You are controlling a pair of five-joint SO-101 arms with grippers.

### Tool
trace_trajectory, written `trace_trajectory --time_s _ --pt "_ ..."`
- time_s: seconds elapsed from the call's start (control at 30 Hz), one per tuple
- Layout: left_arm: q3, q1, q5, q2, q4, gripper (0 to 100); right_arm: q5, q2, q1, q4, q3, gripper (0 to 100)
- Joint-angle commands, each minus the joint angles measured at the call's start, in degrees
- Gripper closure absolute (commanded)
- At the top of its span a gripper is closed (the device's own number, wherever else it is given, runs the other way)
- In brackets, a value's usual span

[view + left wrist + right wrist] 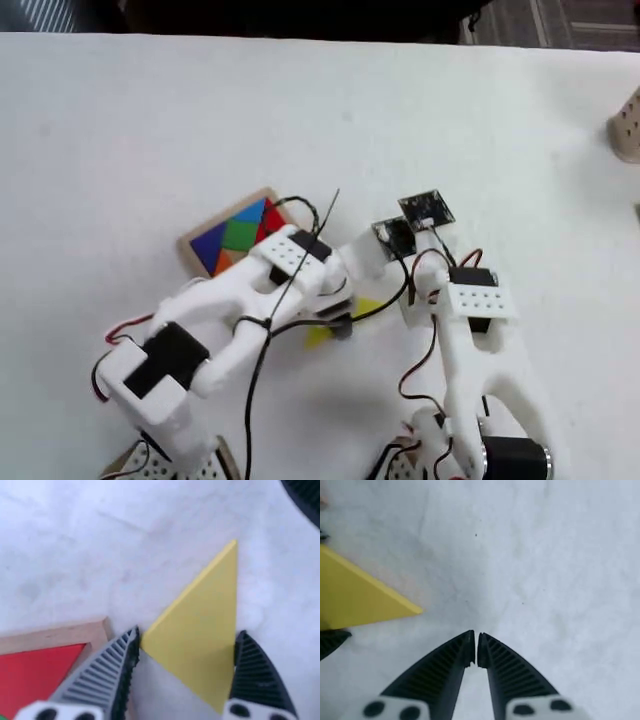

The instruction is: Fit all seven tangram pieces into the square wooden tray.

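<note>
left pincer (188, 641) part-open, clamped across yellow triangle (200, 625) just off the tray (60, 632) corner, likely staging it for insertion; right pincer (475, 644) closed, empty, parked beside it.

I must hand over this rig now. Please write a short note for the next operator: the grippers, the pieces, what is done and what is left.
Left gripper: shut on the yellow triangle, one finger at each edge, just beside a corner of the wooden tray.
Right gripper: shut, empty, over the table, near the triangle's tip.
Done: coloured pieces lie in the tray; the left arm hides part of it, so I cannot count them.
Left to do: place the yellow triangle in the tray, then check for gaps.
</note>
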Motion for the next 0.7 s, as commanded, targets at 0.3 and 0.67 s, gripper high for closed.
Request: trace_trajectory --time_s 0.3,0.67 --pt "-1.67 -0.48 5.89 -7.34 3.69 88 0.53 -0.04 -0.13 0.48 -2.37 97.9" --pt "-1.76 -6.64 5.98 -9.45 4.31 88 0.53 -0.04 -0.22 0.48 -2.37 97.9"
